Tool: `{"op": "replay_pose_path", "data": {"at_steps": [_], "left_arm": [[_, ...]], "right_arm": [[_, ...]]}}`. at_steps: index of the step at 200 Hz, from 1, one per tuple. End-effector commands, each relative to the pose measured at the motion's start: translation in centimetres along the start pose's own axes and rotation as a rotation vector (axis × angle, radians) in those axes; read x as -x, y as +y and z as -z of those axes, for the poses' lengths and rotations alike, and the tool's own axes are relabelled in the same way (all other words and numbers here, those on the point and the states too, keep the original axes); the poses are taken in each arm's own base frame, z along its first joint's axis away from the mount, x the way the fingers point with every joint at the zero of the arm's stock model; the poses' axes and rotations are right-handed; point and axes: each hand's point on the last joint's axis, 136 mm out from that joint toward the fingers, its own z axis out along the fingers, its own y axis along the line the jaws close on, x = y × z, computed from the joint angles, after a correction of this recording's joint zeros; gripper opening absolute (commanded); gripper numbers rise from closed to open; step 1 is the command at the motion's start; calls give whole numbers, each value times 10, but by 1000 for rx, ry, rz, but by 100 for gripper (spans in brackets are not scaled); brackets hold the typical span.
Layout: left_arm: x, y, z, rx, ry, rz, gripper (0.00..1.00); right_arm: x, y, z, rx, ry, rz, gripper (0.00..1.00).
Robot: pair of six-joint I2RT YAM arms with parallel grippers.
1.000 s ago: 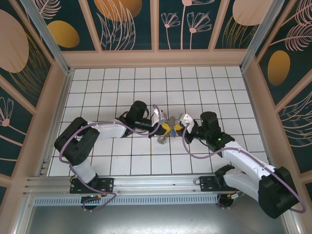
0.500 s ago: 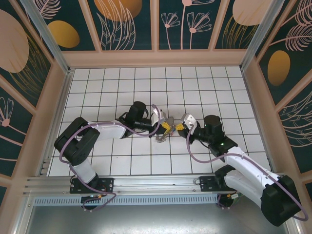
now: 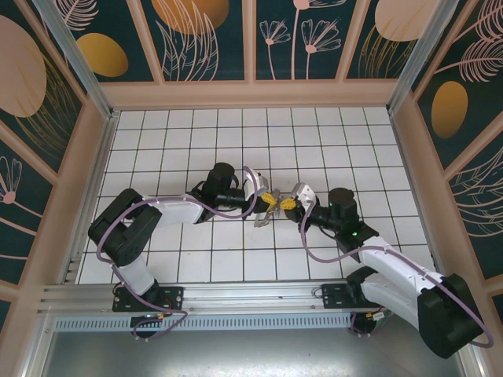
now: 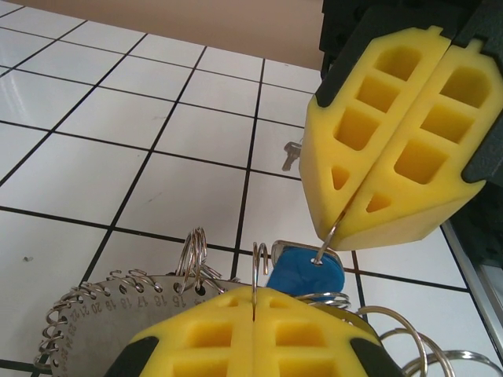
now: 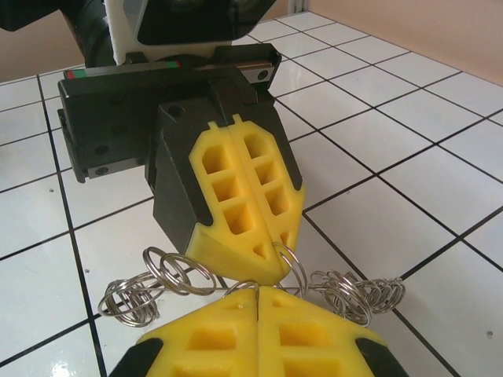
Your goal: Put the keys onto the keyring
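My left gripper (image 4: 254,292) is shut on one small wire loop of the keyring (image 4: 94,314), a grey numbered metal hoop fringed with loops, hanging just over the tiles. My right gripper (image 4: 339,224) faces it tip to tip, shut on a thin wire ring that runs through the hole of a blue-tagged key (image 4: 302,271). In the right wrist view my right gripper (image 5: 258,290) pinches that ring right under the left gripper (image 5: 271,251), with the keyring's loops (image 5: 354,294) spread to both sides. From above, the left gripper (image 3: 269,201) and right gripper (image 3: 288,202) meet over the keyring (image 3: 262,220).
A loose silver key (image 4: 291,155) lies on the white tiled floor (image 3: 196,149) beyond the grippers. Patterned walls (image 3: 251,47) close off the back and both sides. The arm bases sit on the rail (image 3: 236,302) at the near edge.
The right arm has shifted a little and turned its gripper slightly. Both grippers have stayed shut and the keyring has hardly moved.
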Motion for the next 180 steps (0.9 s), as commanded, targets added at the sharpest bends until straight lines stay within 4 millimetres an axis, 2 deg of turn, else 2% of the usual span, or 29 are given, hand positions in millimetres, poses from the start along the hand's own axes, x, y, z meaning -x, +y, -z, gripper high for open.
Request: {"op": "replay_pose_path", "data": {"at_steps": [1,58,180], "left_arm": [[3,0,-3,-8,-13,-27,0],[5,-1,-4,-15,-15,-32,0],[5,0,-6,-22,-6,-34,0]], "right_arm": [[14,1,-1,14,-52,27,0],[19,-8,-3,-28,-67,42,0],[27,-11,-13,-8,-90,44,0]]}}
